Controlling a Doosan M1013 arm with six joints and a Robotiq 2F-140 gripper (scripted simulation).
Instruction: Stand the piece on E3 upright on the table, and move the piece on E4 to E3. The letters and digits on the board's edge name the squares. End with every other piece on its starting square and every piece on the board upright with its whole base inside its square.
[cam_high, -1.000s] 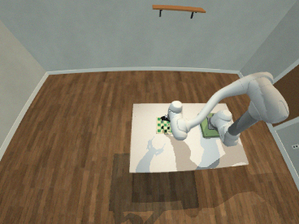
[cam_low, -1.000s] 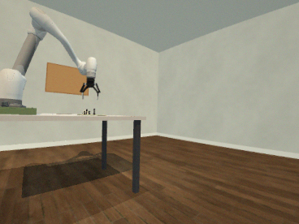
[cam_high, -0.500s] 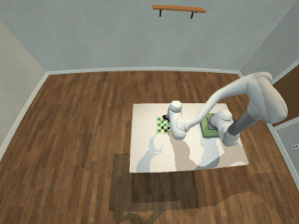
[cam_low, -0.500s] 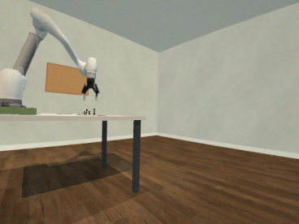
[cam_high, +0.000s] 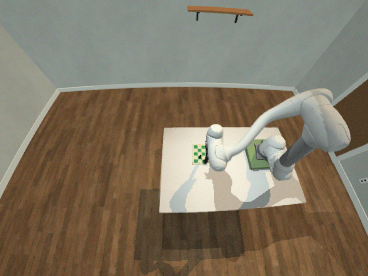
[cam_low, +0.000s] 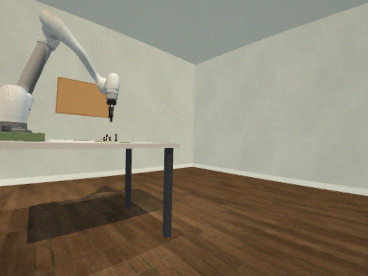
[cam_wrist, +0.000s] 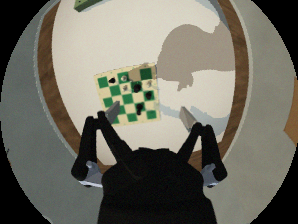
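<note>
A small green and cream chessboard (cam_wrist: 129, 96) lies on the white table, also seen in the top view (cam_high: 200, 153). A few small dark pieces (cam_wrist: 137, 86) stand or lie on its far squares; they are too small to tell which is fallen. They show as tiny dark shapes in the side view (cam_low: 110, 137). My gripper (cam_wrist: 150, 108) hangs well above the board, pointing down, fingers wide open and empty. It shows in the side view (cam_low: 110, 116) clearly above the pieces.
The arm's green base plate (cam_high: 260, 156) sits on the table's right part. The table edge and wooden floor lie beyond the board. A wall shelf (cam_high: 220, 10) and a cork board (cam_low: 82, 98) are far off.
</note>
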